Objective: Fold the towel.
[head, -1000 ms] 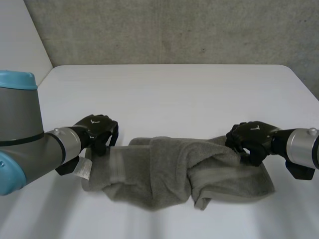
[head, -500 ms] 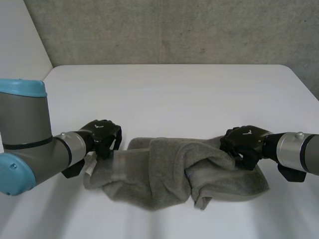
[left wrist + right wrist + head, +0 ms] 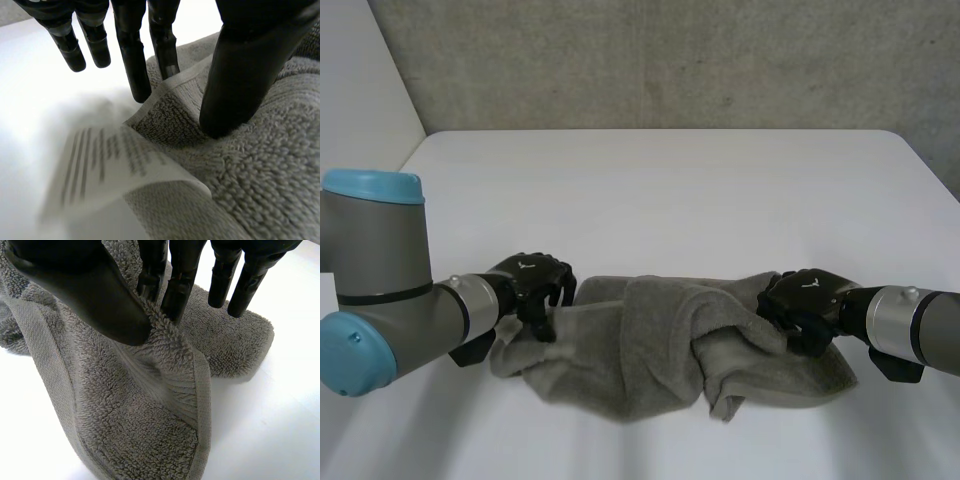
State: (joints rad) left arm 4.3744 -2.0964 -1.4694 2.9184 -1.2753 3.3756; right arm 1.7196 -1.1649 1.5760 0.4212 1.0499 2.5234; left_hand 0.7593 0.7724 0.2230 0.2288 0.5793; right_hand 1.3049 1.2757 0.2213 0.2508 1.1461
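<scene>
Grey towel (image 3: 640, 345) sits bunched up on the white surface (image 3: 660, 190), left hand (image 3: 535, 279) open at one end near its label (image 3: 107, 167), right hand (image 3: 798, 297) pinching the other end.

You had both arms reaching inward, low: left hand open at the towel's left end, right hand pinched the towel (image 3: 650, 350) at its right end between thumb and fingers.

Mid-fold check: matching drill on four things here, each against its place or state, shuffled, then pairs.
1 left black hand
2 right black hand
3 grey terry towel
4 white care label

A bunched on the white table
B is open at the towel's label end
C pinches the towel's other end
D juts from the hem

Pairs: 1-B, 2-C, 3-A, 4-D
</scene>
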